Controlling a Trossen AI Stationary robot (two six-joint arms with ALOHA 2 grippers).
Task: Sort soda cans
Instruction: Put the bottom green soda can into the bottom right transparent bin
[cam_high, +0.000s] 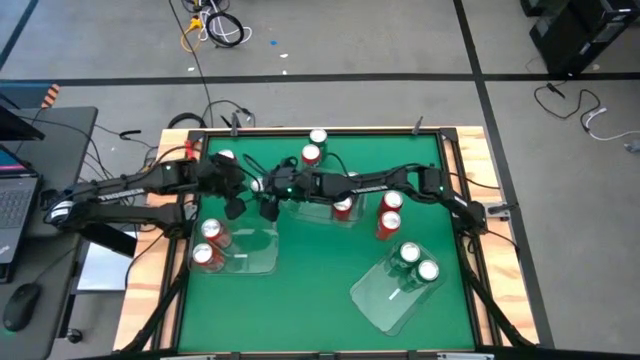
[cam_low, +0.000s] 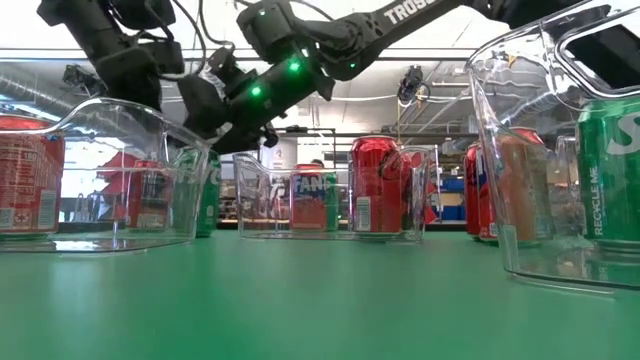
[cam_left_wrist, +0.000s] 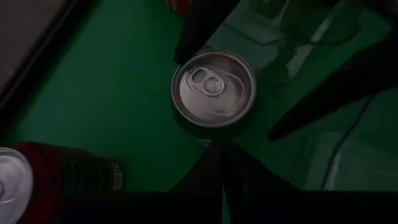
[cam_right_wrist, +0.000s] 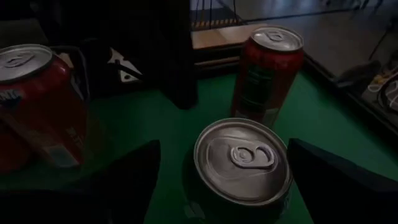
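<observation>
A dark-bodied soda can with a silver top stands upright on the green table, left of the middle. My right gripper reaches across from the right and is open. One finger stands on each side of the can, with a clear gap on one side. My left gripper is shut and points slantwise down at the same can from the table's left. A red can stands just beyond. My left gripper has its shut fingertips right by the can's near side; I cannot tell whether they touch it.
A clear bin at the near left holds two red cans. A bin at the near right holds two green cans. A third bin in the middle holds a red can. Loose red cans stand at the far edge and right of the middle.
</observation>
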